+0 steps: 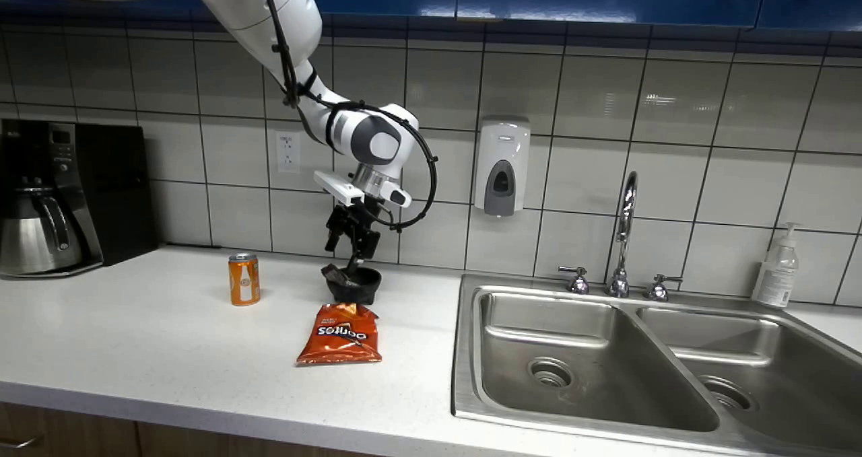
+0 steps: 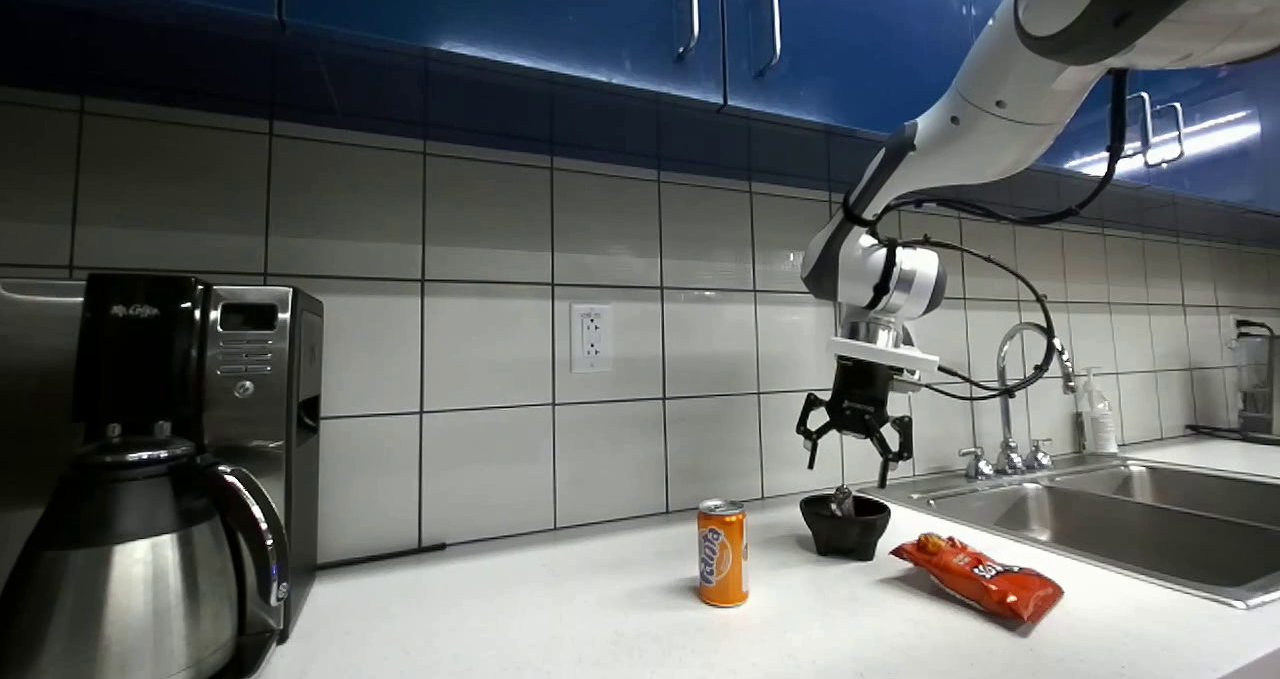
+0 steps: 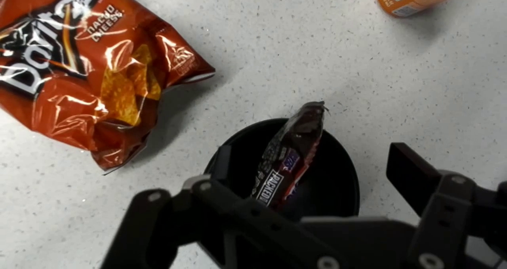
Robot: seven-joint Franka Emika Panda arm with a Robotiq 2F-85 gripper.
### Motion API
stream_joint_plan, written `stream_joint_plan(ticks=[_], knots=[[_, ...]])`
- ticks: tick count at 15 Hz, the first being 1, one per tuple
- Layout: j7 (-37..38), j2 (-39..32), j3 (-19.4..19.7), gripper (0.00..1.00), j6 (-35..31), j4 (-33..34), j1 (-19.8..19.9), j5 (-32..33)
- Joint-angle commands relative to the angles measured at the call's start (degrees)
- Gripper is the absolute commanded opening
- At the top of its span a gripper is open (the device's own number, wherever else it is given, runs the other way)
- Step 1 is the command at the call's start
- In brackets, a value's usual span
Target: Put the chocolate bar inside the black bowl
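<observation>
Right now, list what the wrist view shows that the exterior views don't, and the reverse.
Wrist view only: readable "PACKED" lettering on the chocolate bar and "NACHO CHEESE" on the snack bag.
Exterior views only: the coffee maker, sink, faucet and blue cabinets.
Shared: the chocolate bar tilted in the black bowl, one end past its rim; the snack bag; the orange can, cut off in the wrist view; and the open end effector.

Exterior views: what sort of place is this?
Likely a kitchen, perhaps a workplace break room. The double sink and coffee maker point to a kitchen; the wall dispenser hints at shared use, though that part is a guess.
</observation>
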State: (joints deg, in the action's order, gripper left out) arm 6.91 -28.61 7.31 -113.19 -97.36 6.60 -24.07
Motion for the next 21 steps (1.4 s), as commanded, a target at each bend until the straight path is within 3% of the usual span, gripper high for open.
stream_joint_plan(ticks=[1, 12, 21], knots=[[-0.8, 2.9, -1.1, 1.0, 0.9, -2.3, 1.2, 1.7], [-8.4, 15.1, -0.9, 1.0, -1.8, -19.2, 1.1, 2.4], [-17.6, 29.1, -0.5, 1.0, -3.6, -38.8, 0.3, 5.3]])
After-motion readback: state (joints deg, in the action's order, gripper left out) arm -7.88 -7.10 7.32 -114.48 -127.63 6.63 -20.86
